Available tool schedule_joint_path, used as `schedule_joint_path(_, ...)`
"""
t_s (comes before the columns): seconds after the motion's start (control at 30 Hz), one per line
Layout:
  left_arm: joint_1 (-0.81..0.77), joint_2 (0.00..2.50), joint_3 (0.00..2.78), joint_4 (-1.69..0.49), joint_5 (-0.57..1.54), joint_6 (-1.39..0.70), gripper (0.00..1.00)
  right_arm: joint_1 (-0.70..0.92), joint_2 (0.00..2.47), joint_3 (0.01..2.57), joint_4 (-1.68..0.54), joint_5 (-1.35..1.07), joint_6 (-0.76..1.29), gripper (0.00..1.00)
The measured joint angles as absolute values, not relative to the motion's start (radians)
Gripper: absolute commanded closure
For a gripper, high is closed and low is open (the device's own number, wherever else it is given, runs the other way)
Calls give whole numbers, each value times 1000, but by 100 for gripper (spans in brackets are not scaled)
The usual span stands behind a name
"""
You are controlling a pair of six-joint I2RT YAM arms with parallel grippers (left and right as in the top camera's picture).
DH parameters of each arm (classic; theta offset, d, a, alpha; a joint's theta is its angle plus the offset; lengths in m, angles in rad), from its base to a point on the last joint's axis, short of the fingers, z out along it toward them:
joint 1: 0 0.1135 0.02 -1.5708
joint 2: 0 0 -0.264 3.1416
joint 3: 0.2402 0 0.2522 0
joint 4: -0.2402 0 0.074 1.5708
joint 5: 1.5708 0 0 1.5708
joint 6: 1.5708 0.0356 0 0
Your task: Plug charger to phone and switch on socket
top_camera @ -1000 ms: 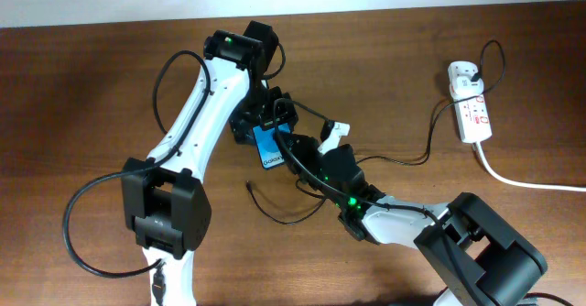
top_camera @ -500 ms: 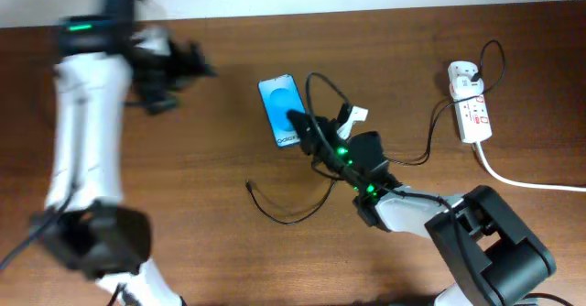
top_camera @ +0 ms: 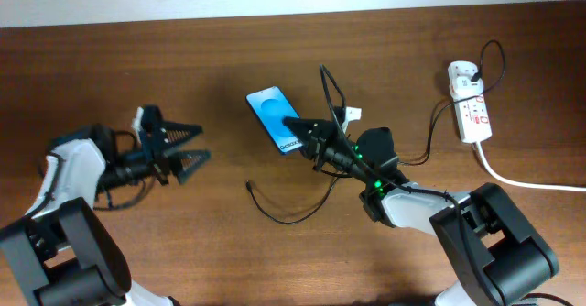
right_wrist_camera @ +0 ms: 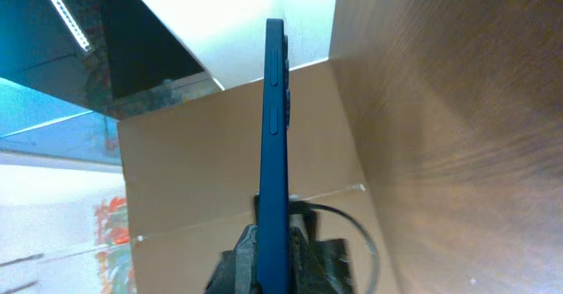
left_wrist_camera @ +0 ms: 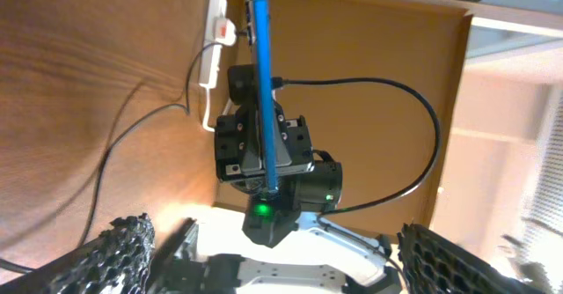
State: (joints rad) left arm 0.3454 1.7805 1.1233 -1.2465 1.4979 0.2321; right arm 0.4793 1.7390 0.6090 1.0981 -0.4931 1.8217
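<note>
My left pincer (top_camera: 189, 146) hangs released and empty. The charger (top_camera: 250, 186) tip lies loose on the tabletop (top_camera: 110, 59), unplugged. My right pincer (top_camera: 305, 135) grasps the phone (top_camera: 271, 114). The socket (top_camera: 470, 114) sits far right, so I judge both steps remain.

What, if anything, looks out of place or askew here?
The charger tip lies loose on the table, unplugged, while the right gripper clamps the phone by one end. The left gripper sits open, well away.

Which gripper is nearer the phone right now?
Right. The right gripper is clamped on the phone at its lower end. The left gripper is open and well apart from it, toward the overhead view's left edge.
</note>
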Motion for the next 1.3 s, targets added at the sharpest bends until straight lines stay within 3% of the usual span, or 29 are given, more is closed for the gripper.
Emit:
schedule_joint_path(0.1, 344, 1781, 1094, -1224, 1532, 234, 22, 553, 1739, 609, 1095, -490, 1847, 96)
schedule_joint_path(0.2, 339, 1781, 1094, -1108, 1547, 202, 21, 618, 1739, 609, 1076, -452, 1857, 96)
schedule_joint_path(0.33, 313, 1779, 1086, -751, 1355, -195, 21, 623, 1739, 610, 1058, -419, 1858, 96)
schedule_joint_path(0.47, 150, 1779, 1085, -547, 1270, -518, 23, 623, 1739, 610, 1018, -393, 1859, 96)
schedule_joint_path(0.53, 93, 1779, 1085, -531, 1259, -612, 27, 623, 1739, 610, 1018, -389, 1858, 96)
schedule_joint_path(0.6, 58, 1779, 1085, -529, 1251, -702, 46, 623, 1739, 610, 1018, -390, 1859, 96)
schedule_joint_path(0.77, 46, 1779, 1085, -529, 1218, -829, 58, 627, 1739, 610, 1018, -387, 1880, 96)
schedule_joint_path(1.0, 23, 1779, 1085, -529, 1206, -891, 61, 650, 1739, 611, 942, -350, 2022, 96)
schedule_joint_path(1.13, 2, 1779, 1085, -530, 1200, -899, 85, 649, 1739, 611, 944, -332, 2042, 96)
schedule_joint_path(1.3, 1, 1779, 1084, -529, 1188, -894, 96, 649, 1739, 614, 951, -317, 2071, 96)
